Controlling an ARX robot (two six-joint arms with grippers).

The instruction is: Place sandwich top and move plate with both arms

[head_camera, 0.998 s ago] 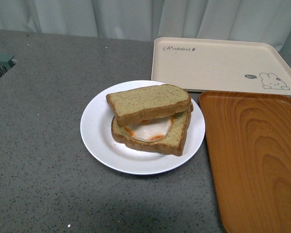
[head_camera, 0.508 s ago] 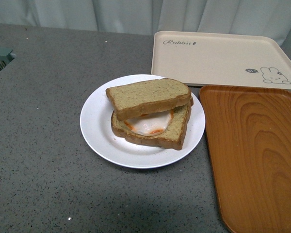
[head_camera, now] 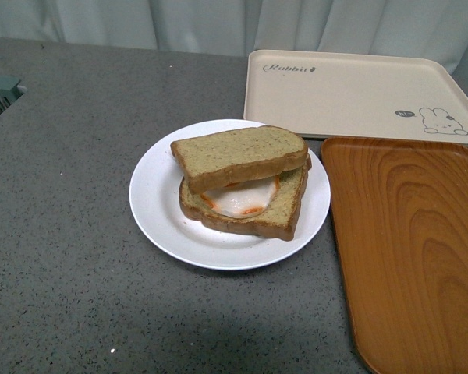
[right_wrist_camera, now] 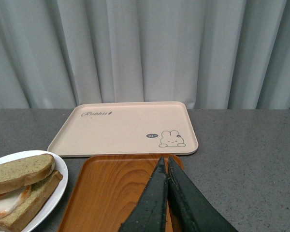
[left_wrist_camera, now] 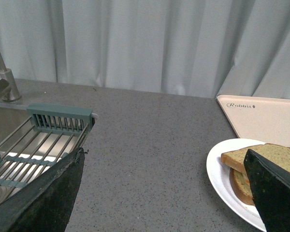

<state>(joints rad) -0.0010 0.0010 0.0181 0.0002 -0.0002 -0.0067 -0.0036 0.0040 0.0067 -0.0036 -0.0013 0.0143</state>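
The white plate (head_camera: 152, 210) sits mid-counter. On it the sandwich top (head_camera: 238, 156), plain speckled brown bread, lies a little askew over a lower slice with a fried egg (head_camera: 242, 204). Neither arm shows in the front view. In the left wrist view my left gripper (left_wrist_camera: 164, 159) is open over bare counter, its fingers (left_wrist_camera: 43, 198) wide apart. The plate (left_wrist_camera: 220, 169) and sandwich top (left_wrist_camera: 258, 155) lie by one finger, which hides part of them. My right gripper (right_wrist_camera: 164, 163) is shut on nothing above the orange tray (right_wrist_camera: 106, 193), with the plate's rim (right_wrist_camera: 63, 175) off to one side.
A cream rabbit-print tray (head_camera: 359, 93) lies behind the plate, and an orange wood-grain tray (head_camera: 409, 249) lies to its right. A sink with a green rack (left_wrist_camera: 60, 118) and a tap is at the counter's left. Curtains hang behind.
The whole scene sits slightly higher in the front view than a few moments ago. Plate, bread and trays keep their places relative to each other.
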